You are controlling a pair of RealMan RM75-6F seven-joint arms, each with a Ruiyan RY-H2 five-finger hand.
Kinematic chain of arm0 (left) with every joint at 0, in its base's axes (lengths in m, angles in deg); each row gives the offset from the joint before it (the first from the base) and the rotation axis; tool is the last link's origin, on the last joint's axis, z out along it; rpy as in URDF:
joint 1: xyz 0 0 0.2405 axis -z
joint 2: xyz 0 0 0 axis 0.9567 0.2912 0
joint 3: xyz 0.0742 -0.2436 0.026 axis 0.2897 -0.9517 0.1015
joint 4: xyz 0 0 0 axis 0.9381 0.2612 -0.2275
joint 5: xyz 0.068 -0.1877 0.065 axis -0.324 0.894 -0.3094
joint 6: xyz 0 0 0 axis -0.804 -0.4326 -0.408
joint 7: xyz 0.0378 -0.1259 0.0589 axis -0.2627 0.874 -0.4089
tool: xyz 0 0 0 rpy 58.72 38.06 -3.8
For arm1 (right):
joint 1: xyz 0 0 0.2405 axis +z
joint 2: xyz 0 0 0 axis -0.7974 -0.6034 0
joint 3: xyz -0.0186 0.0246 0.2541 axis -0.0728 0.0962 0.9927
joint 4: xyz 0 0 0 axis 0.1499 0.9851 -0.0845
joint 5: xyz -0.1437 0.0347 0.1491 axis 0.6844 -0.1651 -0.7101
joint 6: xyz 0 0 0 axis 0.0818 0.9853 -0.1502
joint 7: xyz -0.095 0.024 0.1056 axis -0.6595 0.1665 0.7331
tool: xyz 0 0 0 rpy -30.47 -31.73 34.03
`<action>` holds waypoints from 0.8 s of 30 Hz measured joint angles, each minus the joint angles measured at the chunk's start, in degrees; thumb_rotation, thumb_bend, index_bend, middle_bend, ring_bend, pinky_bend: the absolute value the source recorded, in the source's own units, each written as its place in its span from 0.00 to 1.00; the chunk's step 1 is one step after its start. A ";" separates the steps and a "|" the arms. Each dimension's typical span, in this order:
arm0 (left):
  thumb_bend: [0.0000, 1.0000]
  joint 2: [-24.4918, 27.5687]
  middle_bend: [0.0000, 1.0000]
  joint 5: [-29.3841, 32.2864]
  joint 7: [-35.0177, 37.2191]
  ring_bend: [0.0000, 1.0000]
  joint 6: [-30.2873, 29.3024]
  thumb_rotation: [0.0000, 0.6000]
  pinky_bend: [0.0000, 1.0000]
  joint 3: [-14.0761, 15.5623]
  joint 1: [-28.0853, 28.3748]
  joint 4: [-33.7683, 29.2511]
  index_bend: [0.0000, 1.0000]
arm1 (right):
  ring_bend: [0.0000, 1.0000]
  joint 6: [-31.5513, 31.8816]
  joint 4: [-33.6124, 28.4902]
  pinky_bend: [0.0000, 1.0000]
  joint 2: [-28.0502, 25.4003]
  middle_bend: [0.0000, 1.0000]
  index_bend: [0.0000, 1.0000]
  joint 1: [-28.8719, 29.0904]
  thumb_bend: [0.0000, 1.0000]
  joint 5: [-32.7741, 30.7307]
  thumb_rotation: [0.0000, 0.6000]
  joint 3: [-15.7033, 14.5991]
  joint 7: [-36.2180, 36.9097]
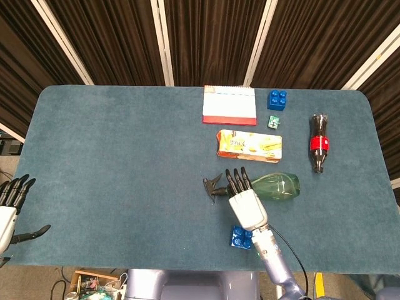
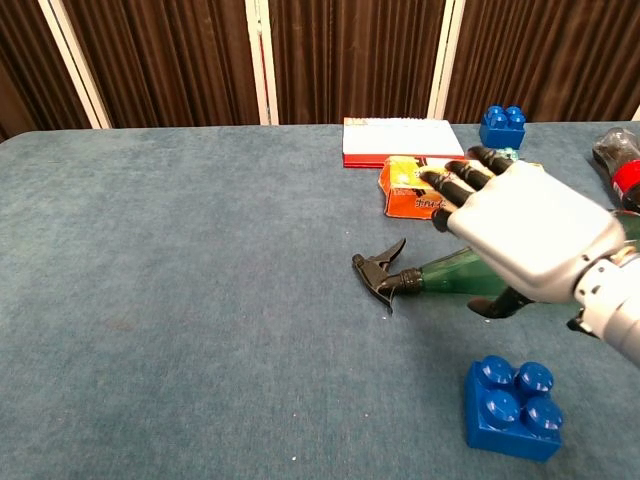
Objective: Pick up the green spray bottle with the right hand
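The green spray bottle (image 1: 277,185) lies on its side on the blue table, its black trigger head (image 1: 213,186) pointing left. In the chest view the bottle's neck (image 2: 440,275) shows under my palm. My right hand (image 1: 244,200) hovers over the bottle's neck end, fingers straight and spread, holding nothing; in the chest view this hand (image 2: 520,231) covers most of the bottle. Whether it touches the bottle is unclear. My left hand (image 1: 12,203) sits open off the table's near left corner.
A blue toy brick (image 1: 241,238) lies just in front of the bottle, by my right wrist. Behind the bottle lies an orange biscuit box (image 1: 249,145), then a red-and-white box (image 1: 229,105), a second blue brick (image 1: 277,100) and a cola bottle (image 1: 319,142) at the right.
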 measured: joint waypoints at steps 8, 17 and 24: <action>0.00 -0.55 0.00 0.90 -1.06 0.00 0.77 1.00 0.04 -0.50 0.27 0.03 0.00 | 0.00 -2.64 4.17 0.00 -0.01 0.00 0.28 2.55 0.30 -1.86 1.00 0.39 2.53; 0.00 -1.47 0.00 2.80 -3.07 0.00 2.31 1.00 0.04 -1.34 0.93 0.09 0.00 | 0.00 -5.09 9.06 0.00 0.20 0.00 0.26 5.21 0.30 -3.22 1.00 0.63 6.27; 0.00 -2.22 0.00 5.25 -4.73 0.00 4.48 1.00 0.04 -2.17 1.81 0.38 0.00 | 0.00 -7.34 13.78 0.00 0.91 0.00 0.30 7.38 0.35 -4.90 1.00 1.05 9.11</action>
